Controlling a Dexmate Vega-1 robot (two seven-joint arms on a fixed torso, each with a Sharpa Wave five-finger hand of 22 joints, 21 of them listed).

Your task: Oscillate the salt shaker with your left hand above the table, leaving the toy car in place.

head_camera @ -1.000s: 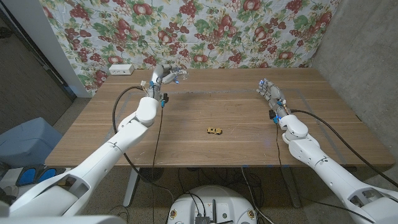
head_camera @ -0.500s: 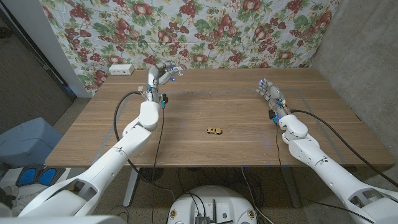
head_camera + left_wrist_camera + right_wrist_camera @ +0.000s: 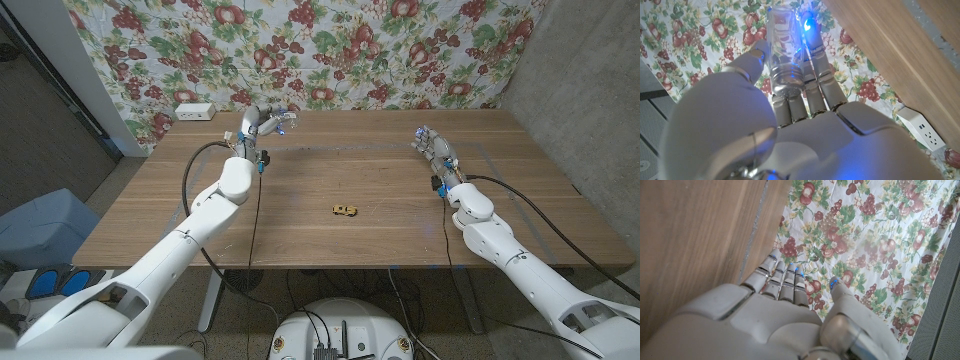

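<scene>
Fingers (image 3: 810, 90) of the left hand (image 3: 258, 122) are seen wrapped round the clear salt shaker (image 3: 785, 55), with the thumb pressed against its other side, so the shaker is clamped firmly enough to be swung without slipping. It is held well beyond the toy car (image 3: 346, 210), off toward the far left corner of the table (image 3: 380, 170), and it appears to be lifted clear of the wood, which suits a shaking motion made in the air. Being carried that far from the toy car, the shaker can be waved with little risk of the car being knocked. The toy car is left alone near the table's middle. Off to the car's right, the right hand (image 3: 436, 150) is kept idle, its fingers (image 3: 785, 282) loosely extended and nothing held between them.
</scene>
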